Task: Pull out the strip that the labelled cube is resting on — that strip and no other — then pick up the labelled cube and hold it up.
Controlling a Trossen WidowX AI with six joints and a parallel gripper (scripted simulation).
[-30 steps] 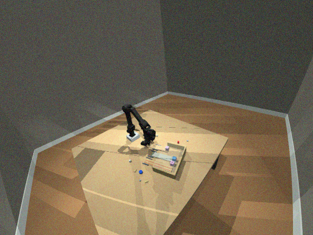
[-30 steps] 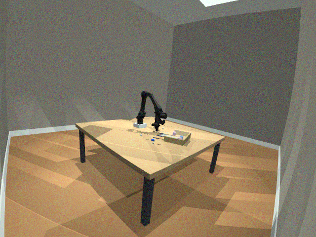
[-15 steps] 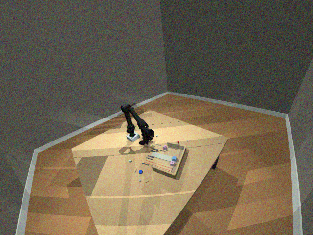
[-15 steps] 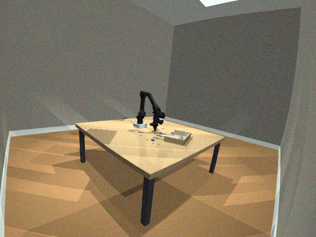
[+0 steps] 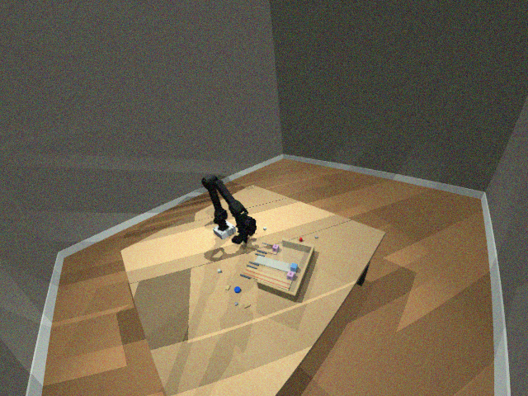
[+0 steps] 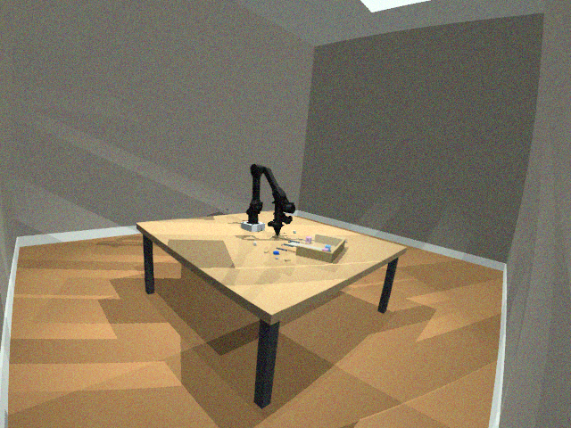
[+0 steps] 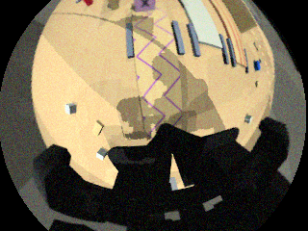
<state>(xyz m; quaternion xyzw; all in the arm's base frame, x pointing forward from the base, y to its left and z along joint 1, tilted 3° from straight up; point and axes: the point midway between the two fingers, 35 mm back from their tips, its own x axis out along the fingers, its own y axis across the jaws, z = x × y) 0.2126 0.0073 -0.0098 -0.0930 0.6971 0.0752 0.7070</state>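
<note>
My gripper (image 5: 245, 241) (image 6: 277, 235) (image 7: 164, 126) is shut on the near end of a clear strip (image 7: 161, 75) with purple zigzag lines, low over the table. The strip runs away from my fingertips between dark bars. A purple cube (image 5: 275, 247) (image 6: 308, 239) (image 7: 144, 4) with a dark X-like mark rests toward its far end, by the open side of the wooden box (image 5: 277, 290) (image 6: 313, 253). A pale strip (image 5: 272, 263) (image 7: 204, 26) and an orange-lined strip lie beside it. A blue cube (image 5: 294, 266) and another purple cube (image 5: 290, 275) stand in the box.
Several dark bars (image 7: 130, 40) (image 7: 178, 38) stand at the box's open side. A blue ball (image 5: 237, 289) (image 6: 276, 252) (image 7: 257, 64), a red ball (image 5: 300, 239) and several small blocks (image 7: 70, 108) (image 7: 102, 153) lie around on the table (image 5: 205, 307).
</note>
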